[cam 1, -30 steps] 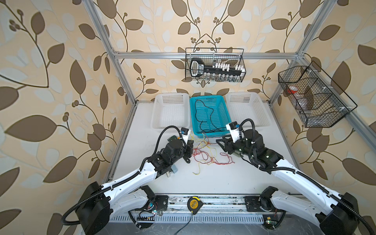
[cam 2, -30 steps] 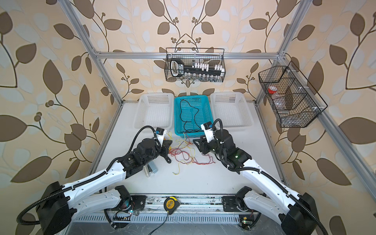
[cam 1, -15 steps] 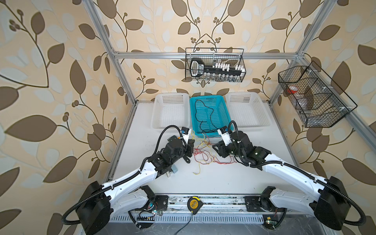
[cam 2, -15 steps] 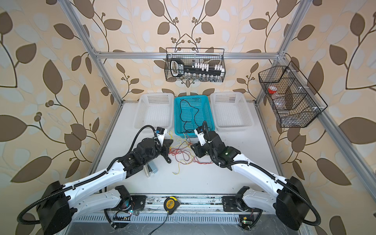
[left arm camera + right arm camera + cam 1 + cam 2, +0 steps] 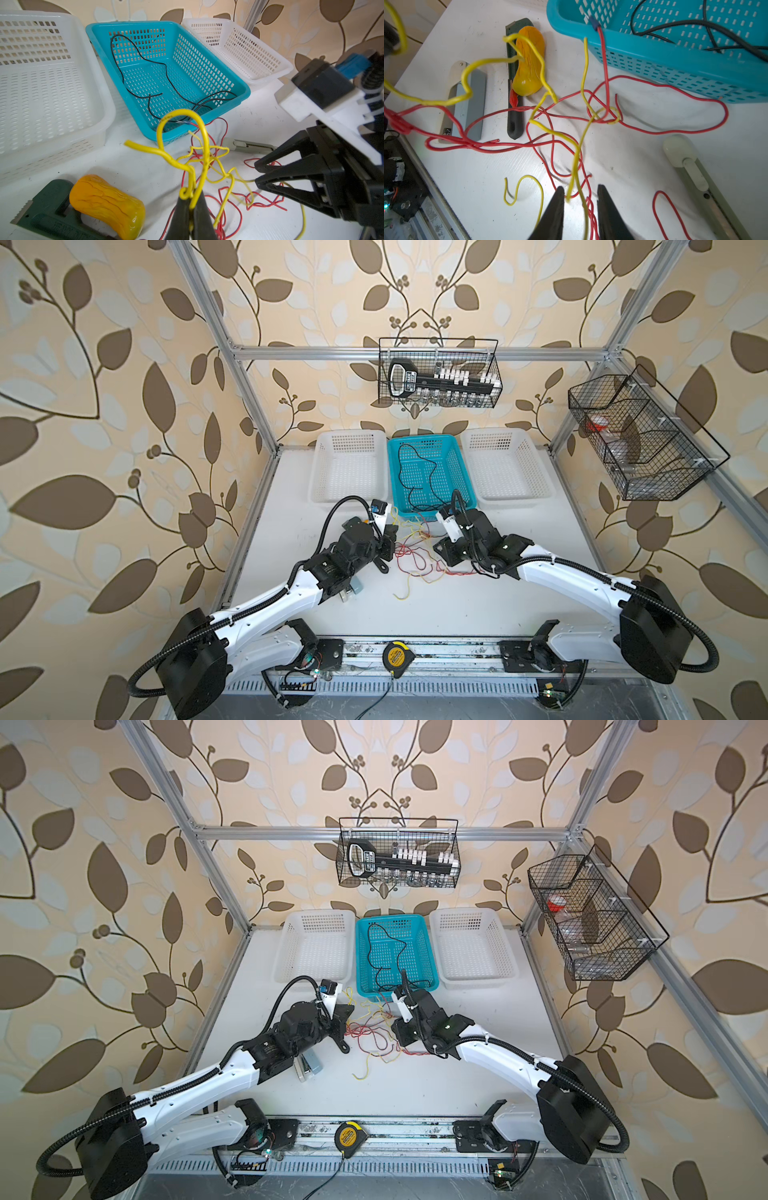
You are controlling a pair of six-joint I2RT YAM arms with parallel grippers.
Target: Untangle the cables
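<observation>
Before teal basket (image 5: 245, 92), left end effector (image 5: 191, 199) pinches yellow cable (image 5: 205, 141).

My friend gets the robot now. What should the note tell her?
Left gripper: shut on a yellow cable, lifted in a loop.
Right gripper: open, jaws either side of yellow and red strands, not pinching.
Cables: red cables and yellow ones knotted together on the table in front of the blue basket.
Done: a black cable lies in the basket.
To do: pull red and yellow apart.
</observation>
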